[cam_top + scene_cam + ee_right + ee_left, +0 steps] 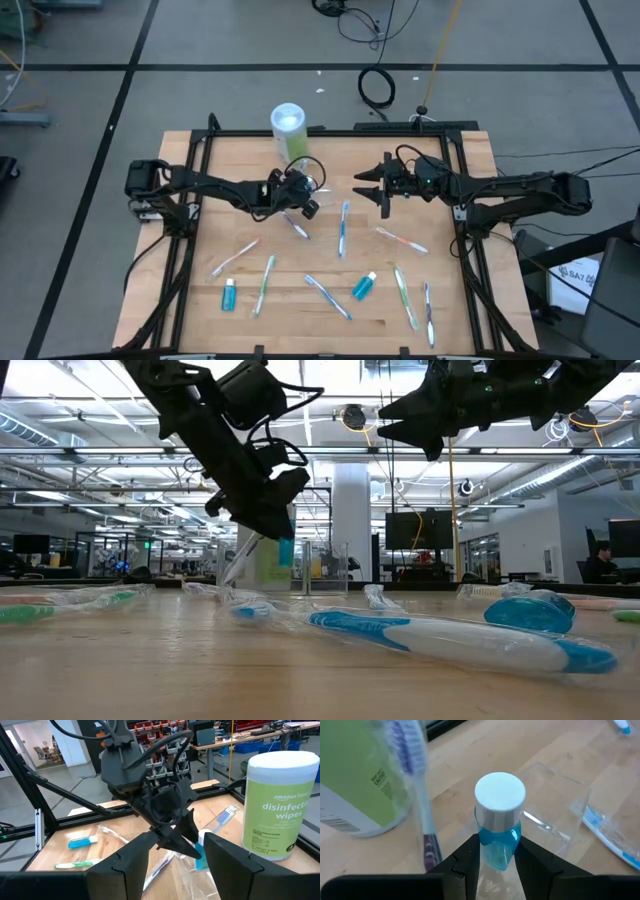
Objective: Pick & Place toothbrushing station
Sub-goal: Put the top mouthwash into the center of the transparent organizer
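Wood, plastic and matt black

My left hand (496,865), matt black, pinches a glossy translucent teal tube (498,846) with a smooth white cap; the desk (470,300) is pale grained wood, and the clear container (555,815) is shiny plastic.

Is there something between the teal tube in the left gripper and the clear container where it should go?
Nothing visible blocks it. The left gripper holds the teal tube by its body, right above the clear plastic container. A toothbrush already stands in the container beside the tube, and the wipes canister is off to one side.
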Available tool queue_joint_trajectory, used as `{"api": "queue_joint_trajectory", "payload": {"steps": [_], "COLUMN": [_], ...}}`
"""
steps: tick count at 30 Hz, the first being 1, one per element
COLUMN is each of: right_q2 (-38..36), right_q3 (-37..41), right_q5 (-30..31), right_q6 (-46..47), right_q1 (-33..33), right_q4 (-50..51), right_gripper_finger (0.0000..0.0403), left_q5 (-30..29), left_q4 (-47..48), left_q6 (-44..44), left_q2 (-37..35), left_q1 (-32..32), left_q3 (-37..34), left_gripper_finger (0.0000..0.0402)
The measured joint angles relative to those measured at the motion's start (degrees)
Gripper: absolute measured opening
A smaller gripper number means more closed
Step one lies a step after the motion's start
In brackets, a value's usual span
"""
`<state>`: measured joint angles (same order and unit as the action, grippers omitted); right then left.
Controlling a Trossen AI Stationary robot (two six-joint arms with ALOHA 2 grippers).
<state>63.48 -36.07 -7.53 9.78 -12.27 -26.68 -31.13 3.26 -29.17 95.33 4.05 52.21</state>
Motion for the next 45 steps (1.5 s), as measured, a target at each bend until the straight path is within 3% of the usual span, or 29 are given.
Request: {"api": "queue_joint_trajectory", "payload": {"steps": [19,34,37,45], "right_q2": [0.00,0.00,0.00,0.00], "right_q3": [0.00,-0.04,-0.04,-0.04], "right_q5": [-0.01,-0.02,-0.02,-0.01], "right_q6": [0.01,0.01,0.02,0.02], "right_q1": [0.00,0.00,0.00,0.00], "right_q4": [-0.01,0.22,0.35,0.37], "right_gripper_finger": [0.0183,0.0183,0.0183,0.0183], "left_q5": [2.81,2.44,0.09,-0.38], "left_q4": [-1.75,6.19,8.64,8.95], "left_q6": [0.11,-2.90,-3.14,-4.81], "left_q2": [0.02,-1.59,-1.66,-1.66], "left_q1": [0.10,0.10,0.05,0.10], "left_q3": [0.02,0.06,0.09,0.09], "left_gripper_finger": [0.0115,0.0115,0.0115,0.0115]}}
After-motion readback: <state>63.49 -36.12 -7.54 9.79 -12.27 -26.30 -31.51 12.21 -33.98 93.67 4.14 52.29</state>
